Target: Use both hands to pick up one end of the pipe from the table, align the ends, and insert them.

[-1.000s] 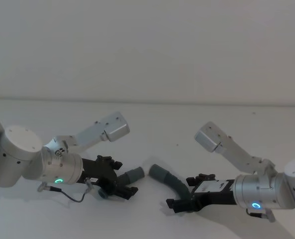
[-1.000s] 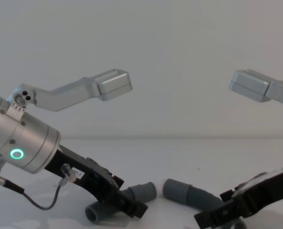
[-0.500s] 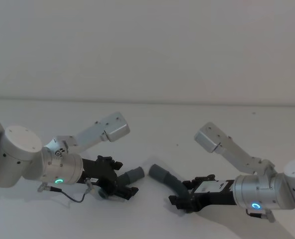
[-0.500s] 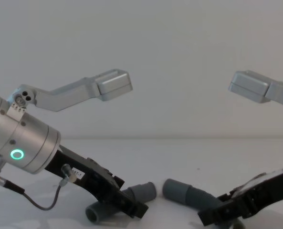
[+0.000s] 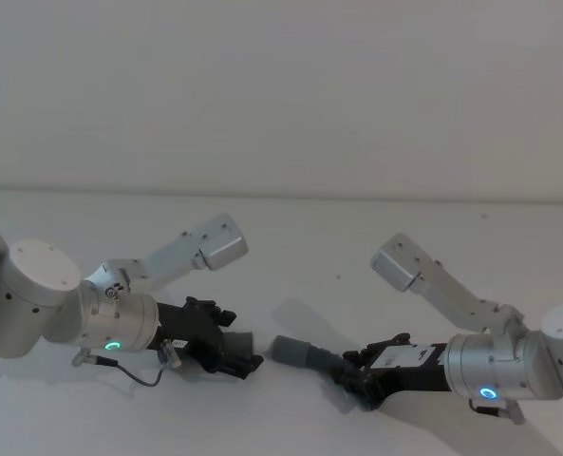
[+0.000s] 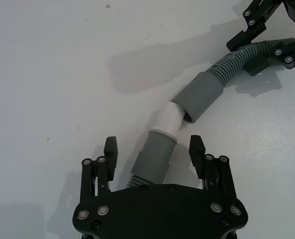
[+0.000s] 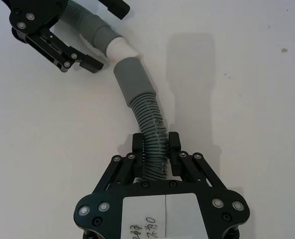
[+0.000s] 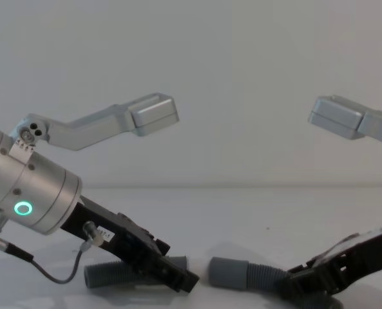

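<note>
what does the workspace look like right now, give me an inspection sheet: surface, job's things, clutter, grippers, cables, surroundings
surface: white table, bare apart from a few tiny specks
job's things: left hose piece lies on the table; its white tip meets the cuff mouth of the right hose piece at an angle, not seated
clutter: nothing seen
grippers: left tool open, fingers either side of the left cuff with a gap on both sides; right tool shut on the right piece's ribbed part
cables: thin dark cable loops below the left wrist
surroundings: plain pale wall
</note>
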